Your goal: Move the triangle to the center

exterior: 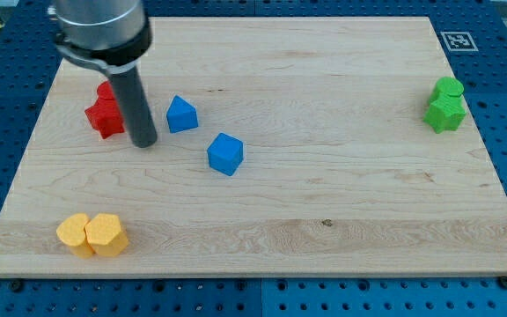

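Observation:
A blue triangle block [181, 114] lies on the wooden board [324, 176] at the upper left. My tip [143, 142] rests on the board just to the view's left of it and slightly lower, a small gap apart. A blue cube [225, 154] sits to the lower right of the triangle. Two red blocks [105, 112] lie touching each other just left of my rod, which partly hides them.
Two yellow blocks [92, 234] sit side by side near the board's lower left corner. Two green blocks [445, 104] sit stacked close at the right edge. A black-and-white marker tag [458, 40] is at the upper right corner.

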{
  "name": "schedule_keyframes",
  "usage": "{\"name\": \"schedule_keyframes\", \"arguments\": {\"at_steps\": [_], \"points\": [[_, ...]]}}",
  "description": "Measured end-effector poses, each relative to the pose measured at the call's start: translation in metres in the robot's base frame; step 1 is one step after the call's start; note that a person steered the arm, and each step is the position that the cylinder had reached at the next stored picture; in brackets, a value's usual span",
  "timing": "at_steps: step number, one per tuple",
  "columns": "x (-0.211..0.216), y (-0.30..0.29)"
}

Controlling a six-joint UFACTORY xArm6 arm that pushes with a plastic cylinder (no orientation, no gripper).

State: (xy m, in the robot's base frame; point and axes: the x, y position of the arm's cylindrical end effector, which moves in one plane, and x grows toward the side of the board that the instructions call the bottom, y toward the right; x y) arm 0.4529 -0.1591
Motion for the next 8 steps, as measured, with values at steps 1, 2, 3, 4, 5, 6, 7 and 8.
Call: {"name": "schedule_keyframes", "arguments": {"at_steps": [1,2,3,4,5,6,7,8], "points": [[-0.021,-0.003],[-0.057,0.023],[-0.085,0.098],[-0.092,0.111],[-0.092,0.080],[-0.092,0.049],[-0.079,0.026],[-0.049,0.020]]}}
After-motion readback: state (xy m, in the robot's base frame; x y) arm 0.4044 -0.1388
